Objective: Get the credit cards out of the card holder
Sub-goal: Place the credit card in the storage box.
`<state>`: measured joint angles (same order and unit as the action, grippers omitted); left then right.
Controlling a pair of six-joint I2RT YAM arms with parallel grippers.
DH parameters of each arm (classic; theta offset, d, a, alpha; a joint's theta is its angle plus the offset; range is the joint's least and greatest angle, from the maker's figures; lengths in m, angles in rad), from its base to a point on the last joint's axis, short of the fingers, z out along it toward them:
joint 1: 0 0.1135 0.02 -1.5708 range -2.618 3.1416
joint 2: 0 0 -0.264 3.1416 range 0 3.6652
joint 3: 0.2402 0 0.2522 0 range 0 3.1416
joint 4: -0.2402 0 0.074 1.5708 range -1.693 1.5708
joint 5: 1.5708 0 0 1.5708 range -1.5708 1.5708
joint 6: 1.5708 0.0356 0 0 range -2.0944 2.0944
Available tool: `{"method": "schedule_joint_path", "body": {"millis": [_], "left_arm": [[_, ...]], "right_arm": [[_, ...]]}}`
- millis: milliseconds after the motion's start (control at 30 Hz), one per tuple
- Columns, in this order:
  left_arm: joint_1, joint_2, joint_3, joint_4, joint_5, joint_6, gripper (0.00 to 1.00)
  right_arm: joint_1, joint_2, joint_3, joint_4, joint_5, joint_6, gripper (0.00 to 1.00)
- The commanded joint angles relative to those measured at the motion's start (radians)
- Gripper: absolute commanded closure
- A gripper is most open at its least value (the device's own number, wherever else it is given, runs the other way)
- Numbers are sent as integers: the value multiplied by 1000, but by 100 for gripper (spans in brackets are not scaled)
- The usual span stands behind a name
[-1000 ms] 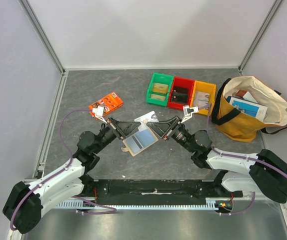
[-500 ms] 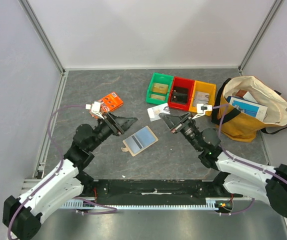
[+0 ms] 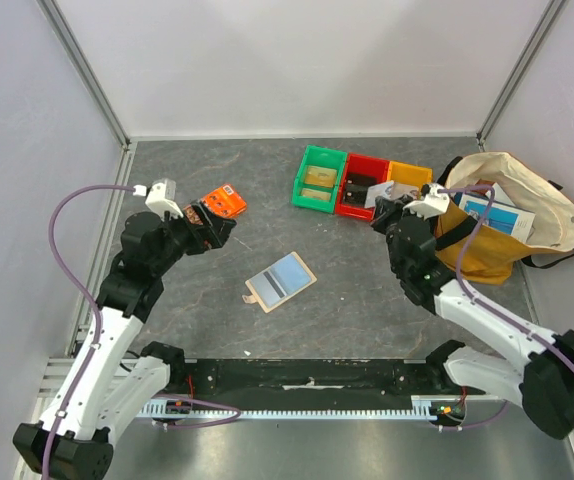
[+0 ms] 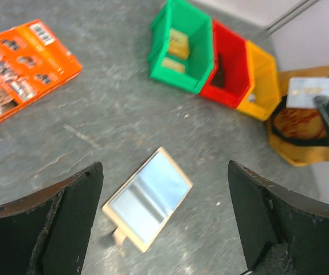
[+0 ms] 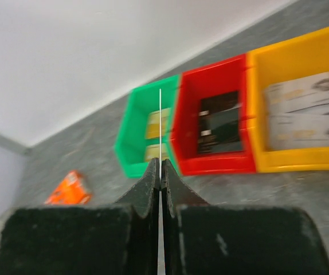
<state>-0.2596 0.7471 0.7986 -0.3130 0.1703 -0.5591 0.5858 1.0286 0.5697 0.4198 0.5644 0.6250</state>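
Top external view, starting from our end: both arm bases sit at the near edge of the grey table [image 3: 347, 310]. A bit farther in, the card holder [image 3: 280, 281] lies flat and open on it, roughly midway between the two arms, with nothing touching it. It shows a pale blue-grey face inside a tan rim, little tab poking toward the near left. We can't tell whether that face is a card or just lining.

Farther out on the left, the left gripper [image 3: 215, 226] hangs in the air just beside the orange packet [image 3: 219, 203]. Its wrist view shows the fingers [image 4: 73, 217] spread wide with nothing between them and the holder down below.

On the right, the right gripper [image 5: 160, 166] is pinched tight on one credit card [image 5: 160, 123], which we see edge-on there as a thin white line. In the top view that card overlaps the red bin [image 3: 352, 208] and yellow bin [image 3: 412, 168], well apart from the holder. The green bin [image 3: 315, 203] sits left of those two, all three side by side in a row. Off to the far right is the mustard tote bag [image 3: 482, 255] with stuff inside.
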Motion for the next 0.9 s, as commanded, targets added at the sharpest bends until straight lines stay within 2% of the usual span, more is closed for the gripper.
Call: {"method": "schedule_joint_path", "body": {"millis": [0, 167, 333, 500, 700, 867], "left_arm": [[3, -40, -30, -83, -98, 149, 6], [-7, -95, -52, -121, -195, 183, 6], [-24, -104, -56, -121, -190, 183, 7], [-30, -112, -58, -124, -198, 185, 8], [-32, -109, -62, -120, -193, 182, 8], [-33, -106, -70, -112, -186, 179, 9]], "right_arm": [[-73, 106, 67, -39, 163, -111, 100], [-162, 261, 98, 8, 155, -103, 100], [-210, 402, 122, 57, 144, -85, 100], [-248, 470, 96, 166, 120, -50, 100], [-293, 551, 79, 315, 19, -27, 100], [-319, 600, 94, 326, -35, 15, 100]]}}
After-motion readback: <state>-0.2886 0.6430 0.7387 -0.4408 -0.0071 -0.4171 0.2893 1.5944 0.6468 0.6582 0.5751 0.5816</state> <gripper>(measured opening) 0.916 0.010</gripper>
